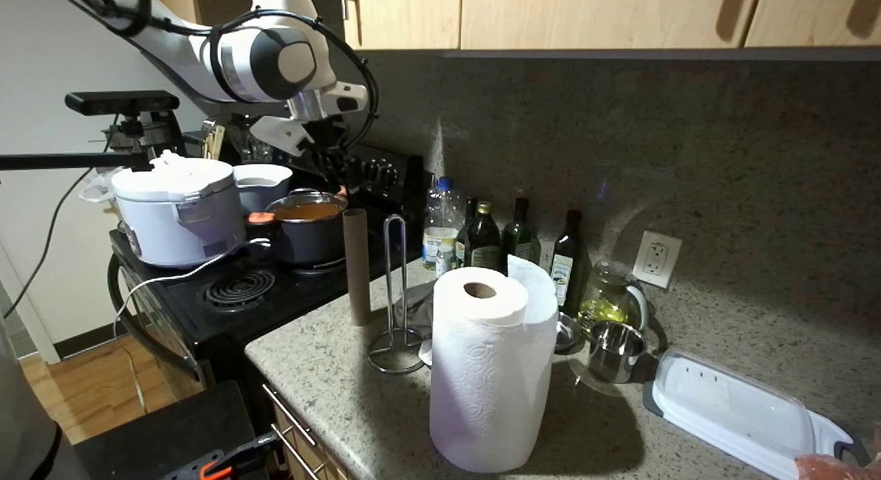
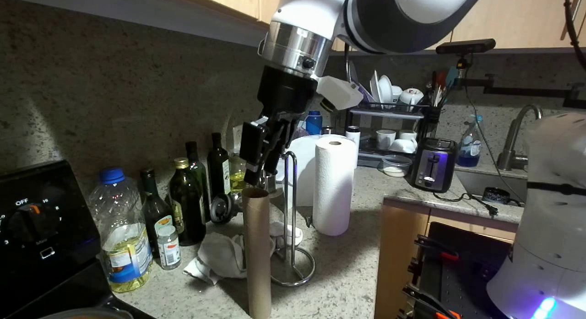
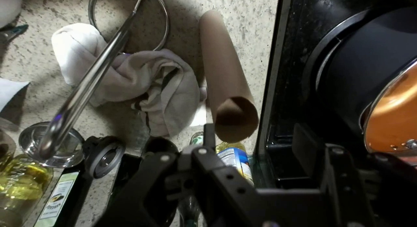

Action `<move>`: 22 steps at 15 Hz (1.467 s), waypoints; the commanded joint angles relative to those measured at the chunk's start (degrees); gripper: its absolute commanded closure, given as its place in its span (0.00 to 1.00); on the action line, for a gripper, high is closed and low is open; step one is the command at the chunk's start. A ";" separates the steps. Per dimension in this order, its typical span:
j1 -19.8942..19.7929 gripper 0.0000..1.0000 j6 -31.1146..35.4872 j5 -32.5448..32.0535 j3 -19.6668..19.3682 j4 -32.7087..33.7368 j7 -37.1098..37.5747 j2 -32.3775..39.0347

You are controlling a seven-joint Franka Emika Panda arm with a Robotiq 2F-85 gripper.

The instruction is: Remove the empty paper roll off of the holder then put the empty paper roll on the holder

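Just below the claw (image 3: 255,137), the empty paper roll (image 2: 257,255) stands upright.

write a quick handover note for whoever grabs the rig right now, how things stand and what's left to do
Gripper: jaws open, holding nothing, above the top end of the empty paper roll.
Roll: standing upright on the counter, beside the holder but apart from it.
Holder: upright, nothing on its post; a crumpled cloth lies by its base.
Done: roll is off the holder.
Left: grip the roll, lift it, lower it over the post; probably watch the cloth there.
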 commanded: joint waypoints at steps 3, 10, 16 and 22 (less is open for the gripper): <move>-0.65 0.33 0.27 0.72 -1.59 0.91 -0.49 1.26; -0.46 0.38 0.27 1.33 -2.39 0.80 -0.65 2.50; -0.46 0.39 0.11 1.65 -2.64 1.08 -0.85 3.57; -0.62 0.38 -0.52 1.13 -2.90 2.02 -0.88 4.94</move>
